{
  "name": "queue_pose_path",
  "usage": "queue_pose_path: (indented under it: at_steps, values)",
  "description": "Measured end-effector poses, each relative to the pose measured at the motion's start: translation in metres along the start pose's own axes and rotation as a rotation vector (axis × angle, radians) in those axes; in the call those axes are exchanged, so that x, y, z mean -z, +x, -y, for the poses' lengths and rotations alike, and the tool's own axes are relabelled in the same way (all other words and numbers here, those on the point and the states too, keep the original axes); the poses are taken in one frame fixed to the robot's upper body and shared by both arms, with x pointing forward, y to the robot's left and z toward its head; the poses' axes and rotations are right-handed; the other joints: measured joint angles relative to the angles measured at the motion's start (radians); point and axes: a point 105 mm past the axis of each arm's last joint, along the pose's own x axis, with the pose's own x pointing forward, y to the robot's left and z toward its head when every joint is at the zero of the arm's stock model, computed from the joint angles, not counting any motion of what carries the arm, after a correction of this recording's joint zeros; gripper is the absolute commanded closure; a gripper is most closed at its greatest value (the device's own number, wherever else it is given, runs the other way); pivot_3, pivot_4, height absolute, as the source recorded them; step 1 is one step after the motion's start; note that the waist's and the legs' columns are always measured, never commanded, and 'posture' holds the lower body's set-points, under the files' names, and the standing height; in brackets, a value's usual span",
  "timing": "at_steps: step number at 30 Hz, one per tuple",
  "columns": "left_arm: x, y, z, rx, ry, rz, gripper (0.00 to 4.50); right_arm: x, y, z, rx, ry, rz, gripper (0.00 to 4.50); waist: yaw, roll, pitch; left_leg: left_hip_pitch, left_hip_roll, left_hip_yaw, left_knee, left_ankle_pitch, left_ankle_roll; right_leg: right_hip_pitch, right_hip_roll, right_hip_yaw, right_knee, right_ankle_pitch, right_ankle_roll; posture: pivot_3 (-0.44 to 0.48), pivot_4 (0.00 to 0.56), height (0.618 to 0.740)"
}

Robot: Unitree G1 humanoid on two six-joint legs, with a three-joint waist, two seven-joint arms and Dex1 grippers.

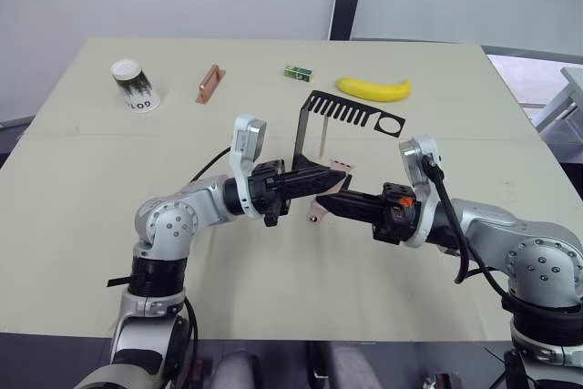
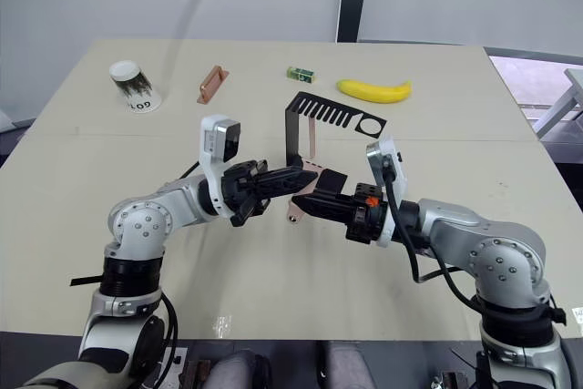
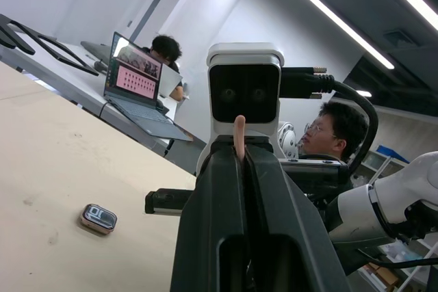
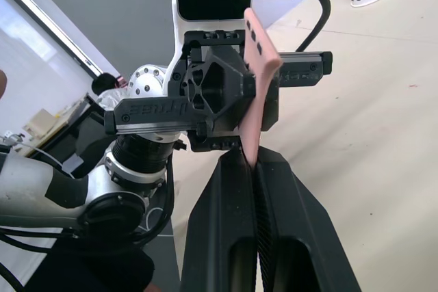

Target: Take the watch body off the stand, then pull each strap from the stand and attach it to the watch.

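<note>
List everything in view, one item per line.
table: one, beige
paper cup: one, white, far left
grooved block: one, copper-brown, beside cup
small box: one, green, far middle
banana: one, yellow, behind stand
stand: one, black, centre
watch body: one, black, on table
hanging strap: one, pinkish, under stand's top
held strap: one, pinkish, between end effectors
laptop: one, background desk
people: two, background
left end effector: gripping held strap
right end effector: gripping held strap
</note>
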Motion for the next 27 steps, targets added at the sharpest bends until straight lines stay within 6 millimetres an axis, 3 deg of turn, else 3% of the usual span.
queue_pose_path:
  at_steps: [4,10,11,16,22,27]
  values:
    - [0.001,-0.001,-0.002,0.0,-0.011,-0.003,4.5,0.004,-0.005,-0.004,0.024,-0.039,-0.021,3.18,0.001,0.0,0.0,0.0,0.0,0.0,0.0,0.0,0.0,0.0,0.0,0.0,0.0,0.0,0.0,0.0,0.15,0.74]
    - [-0.01,-0.011,-0.002,-0.009,0.049,-0.063,4.5,0.02,-0.051,-0.008,0.278,-0.104,-0.011,0.34,0.005,0.0,0.0,-0.001,0.0,-0.001,-0.001,0.0,0.0,0.0,0.0,-0.001,-0.002,0.0,0.0,0.0,0.15,0.74]
    - [-0.009,-0.015,-0.003,-0.013,0.053,-0.082,4.5,0.026,-0.059,-0.007,0.338,-0.101,-0.018,0.04,0.004,0.0,0.0,-0.001,0.0,-0.001,-0.001,0.0,0.0,0.0,0.0,0.0,-0.002,0.0,0.0,0.0,0.15,0.74]
    - [-0.002,-0.023,-0.005,0.01,0.086,-0.179,4.5,0.063,-0.109,-0.004,0.713,-0.095,-0.053,0.04,0.004,0.0,0.0,0.0,0.0,-0.001,-0.002,0.0,-0.001,0.001,0.001,0.0,-0.002,0.0,0.0,0.0,0.15,0.74]
    - [0.01,-0.026,-0.008,0.075,0.108,-0.27,4.5,0.101,-0.168,-0.021,1.074,-0.013,-0.07,0.04,-0.001,0.0,0.0,0.001,0.0,0.001,-0.003,0.001,-0.002,0.001,0.002,0.002,-0.001,0.0,0.0,0.0,0.15,0.74]
    - [0.018,-0.027,-0.006,0.128,0.154,-0.332,4.5,0.117,-0.188,-0.033,1.221,0.017,-0.067,0.04,-0.003,0.0,0.0,0.001,0.0,0.002,-0.004,0.001,-0.003,0.001,0.002,0.003,-0.001,-0.001,-0.001,0.0,0.15,0.74]
